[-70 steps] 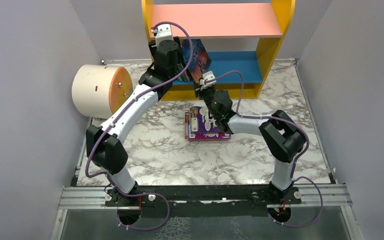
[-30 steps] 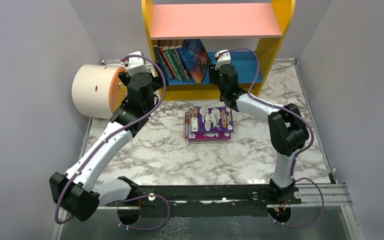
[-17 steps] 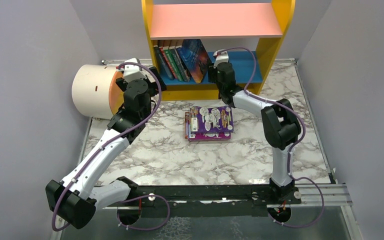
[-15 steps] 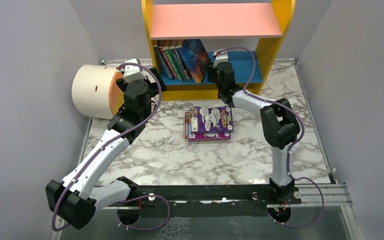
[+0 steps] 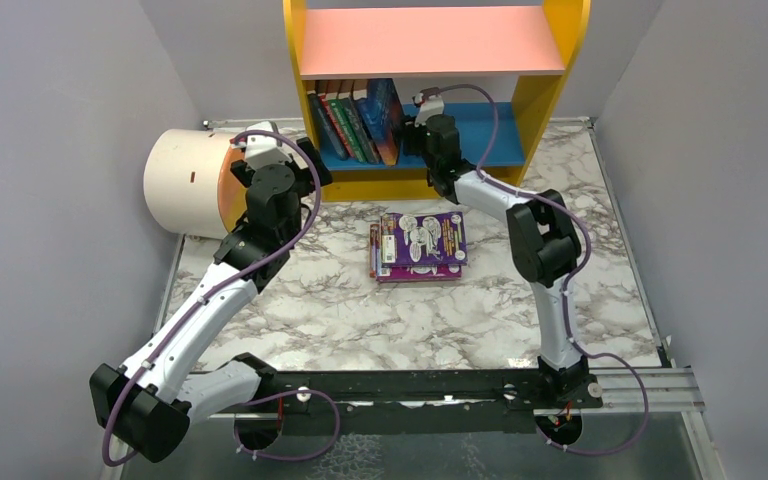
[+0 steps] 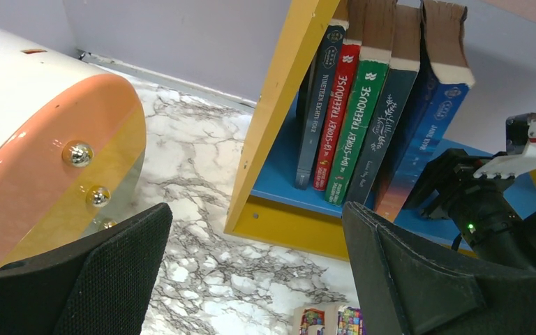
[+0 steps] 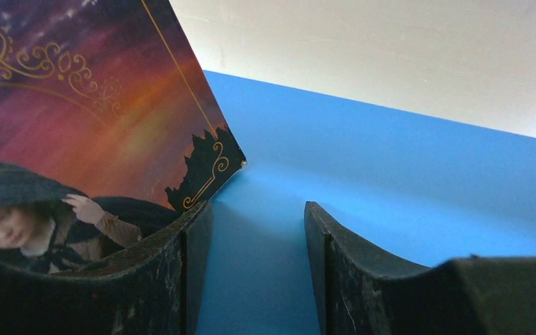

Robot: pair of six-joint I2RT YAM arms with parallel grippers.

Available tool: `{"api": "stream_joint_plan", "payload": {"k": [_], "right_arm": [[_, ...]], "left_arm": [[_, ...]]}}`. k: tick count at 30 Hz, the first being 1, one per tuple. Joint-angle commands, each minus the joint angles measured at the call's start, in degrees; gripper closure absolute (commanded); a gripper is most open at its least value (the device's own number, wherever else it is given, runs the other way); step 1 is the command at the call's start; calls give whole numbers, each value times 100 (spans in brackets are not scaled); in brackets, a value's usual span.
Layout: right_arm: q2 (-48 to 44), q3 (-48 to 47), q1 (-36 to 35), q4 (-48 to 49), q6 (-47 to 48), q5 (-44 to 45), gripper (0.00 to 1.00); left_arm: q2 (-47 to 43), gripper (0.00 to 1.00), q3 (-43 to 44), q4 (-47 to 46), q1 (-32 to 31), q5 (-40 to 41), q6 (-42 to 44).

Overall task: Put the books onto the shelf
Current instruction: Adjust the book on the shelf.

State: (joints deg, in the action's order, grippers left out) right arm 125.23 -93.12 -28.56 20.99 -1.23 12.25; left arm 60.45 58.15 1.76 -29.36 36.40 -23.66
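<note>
Right end effector [image 7: 258,230] stands part-open and empty, one finger [image 7: 146,279] apparently touching the blue book [image 5: 388,120] at the row's 3 o'clock end on the shelf [image 5: 480,130]. Withdrawing could let it topple. Left end effector [image 6: 255,237] gapes, holding nothing. The stack [image 5: 420,243] lies on the surface [image 5: 290,300], 6 o'clock of the shelf.

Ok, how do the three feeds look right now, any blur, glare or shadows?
Top external: even light, sharp, soft shade under the pink board. Left wrist: book spines crisp enough to read, glints on the cylinder's studs. Right wrist: very close, book cover slightly soft, tool fingers dark, faint shadow on the blue board.
</note>
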Motion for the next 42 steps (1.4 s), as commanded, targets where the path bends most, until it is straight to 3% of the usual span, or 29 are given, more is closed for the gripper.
{"api": "stream_joint_plan", "payload": {"k": [1,11,24,42], "right_arm": [[442,-391,-144,-388,55,-417,50],[642,-761,-212,-599,-87,-167,50],[48,-70,-211,-447,-221,803,50],[-385,374,-194,-151,-202,981,50]], "left_arm": [[-89,14,-97,-130,-8,-107,-69],[-92,14,-137,-71,-8,-159,-129],[-134,14,-180,-36,-8,-186,-178],[-200,14,-254,31,-8,-160,-233]]}}
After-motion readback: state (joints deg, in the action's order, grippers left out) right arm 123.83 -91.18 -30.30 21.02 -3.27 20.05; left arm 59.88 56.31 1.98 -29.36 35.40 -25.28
